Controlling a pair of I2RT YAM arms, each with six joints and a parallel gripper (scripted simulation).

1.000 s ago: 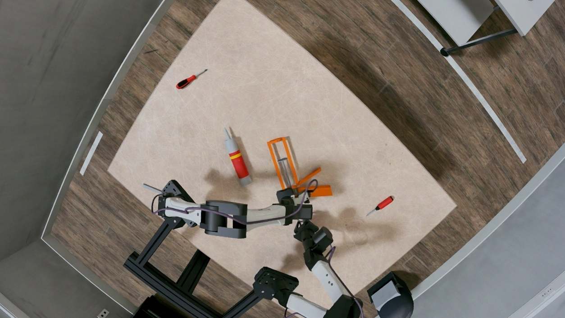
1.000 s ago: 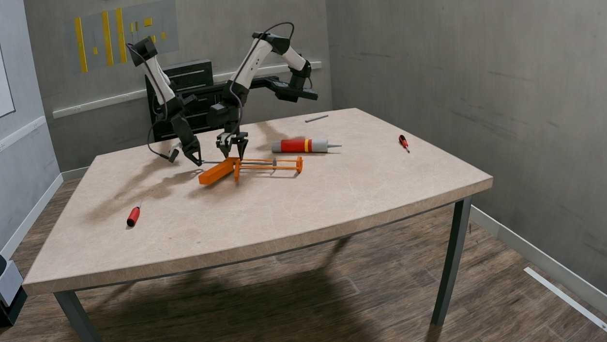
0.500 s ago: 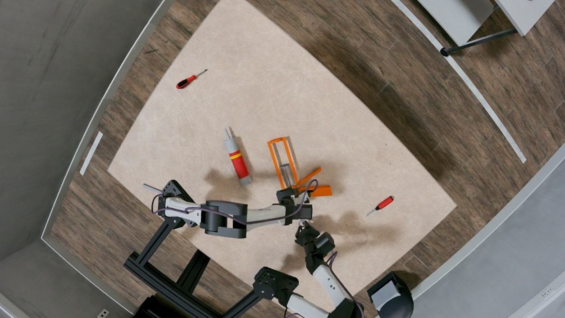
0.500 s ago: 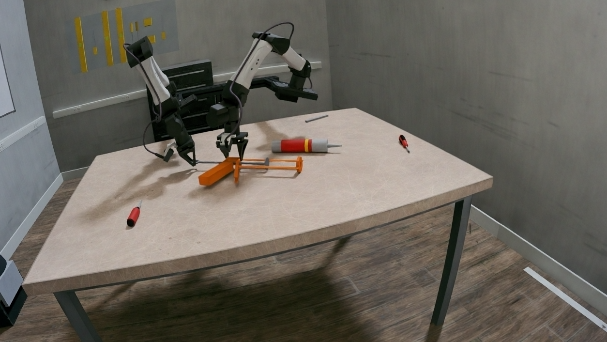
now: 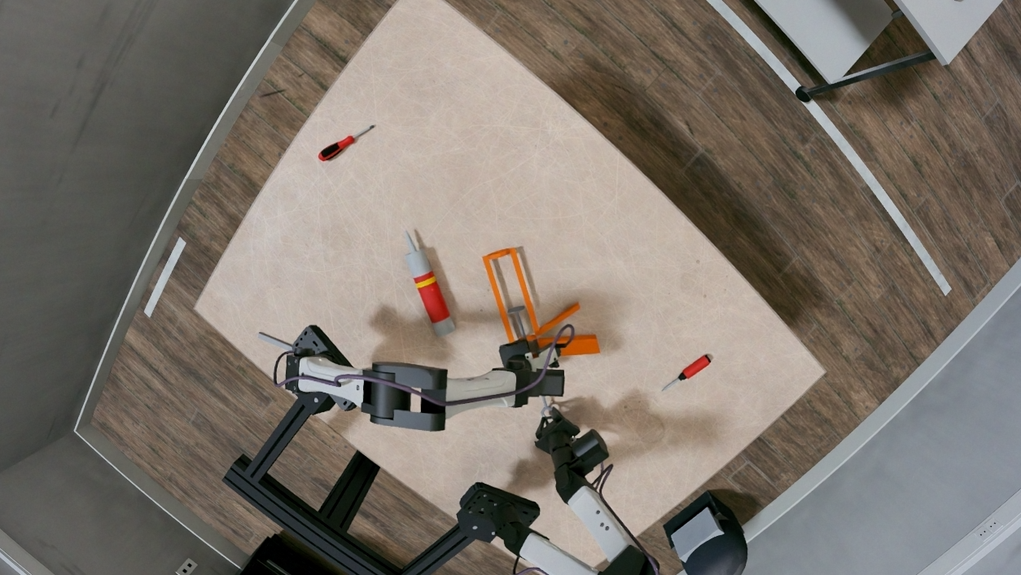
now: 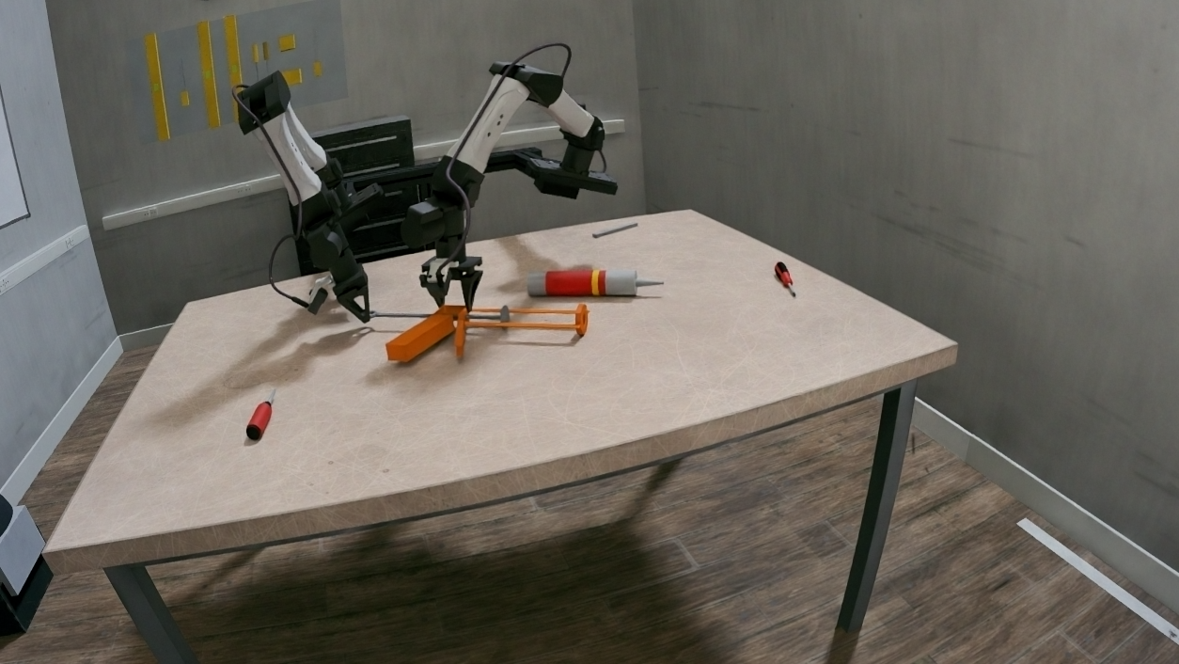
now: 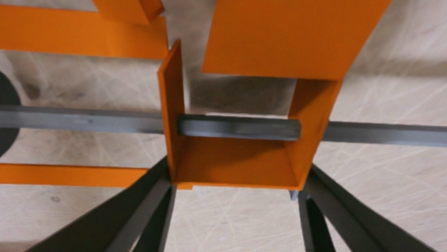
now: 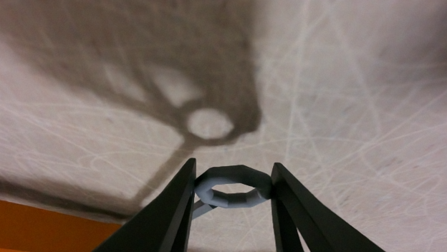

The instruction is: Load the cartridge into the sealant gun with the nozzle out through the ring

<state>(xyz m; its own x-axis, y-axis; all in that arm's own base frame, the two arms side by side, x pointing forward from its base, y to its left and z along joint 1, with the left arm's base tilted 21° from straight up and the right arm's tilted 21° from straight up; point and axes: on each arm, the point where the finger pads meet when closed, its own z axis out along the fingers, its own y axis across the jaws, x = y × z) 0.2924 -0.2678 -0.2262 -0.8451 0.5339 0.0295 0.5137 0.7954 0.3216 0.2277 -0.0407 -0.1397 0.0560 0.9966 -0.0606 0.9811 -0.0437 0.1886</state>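
- Top view: the orange metal-looking sealant gun (image 5: 580, 344) (image 6: 420, 334) (image 7: 294, 39) (image 8: 46, 225) is my landmark here. The red and grey cartridge with a yellow band (image 5: 431, 291) (image 6: 573, 282) is lying on the pale table (image 5: 500, 142) (image 6: 577, 412) beside it, so not loaded. A red-handled screwdriver (image 5: 694, 366) (image 6: 259, 420) is off on the gun's handle side. Another, black and red (image 5: 335, 149) (image 6: 781, 274), sits well apart, past the cartridge.
- Exterior view: left gripper (image 5: 528, 353) (image 6: 455, 305) (image 7: 237, 175) is at the gun's rear bracket, right gripper (image 5: 547, 412) (image 6: 368, 317) (image 8: 233, 182) behind the gun at the rod's tail. The round grey plunger disc (image 5: 515, 309) (image 6: 505, 314) (image 7: 8, 143) is inside the frame, between handle and front ring (image 5: 500, 252) (image 6: 582, 320).
- Left wrist: fingers clamped on the gun's bracket, one each end, grey plunger rod (image 6: 403, 314) (image 7: 376, 133) (image 8: 204, 208) running through it.
- Right wrist: fingers pinching the grey pull ring (image 8: 233, 172) on the rod, gun's orange body just poking in at the corner.
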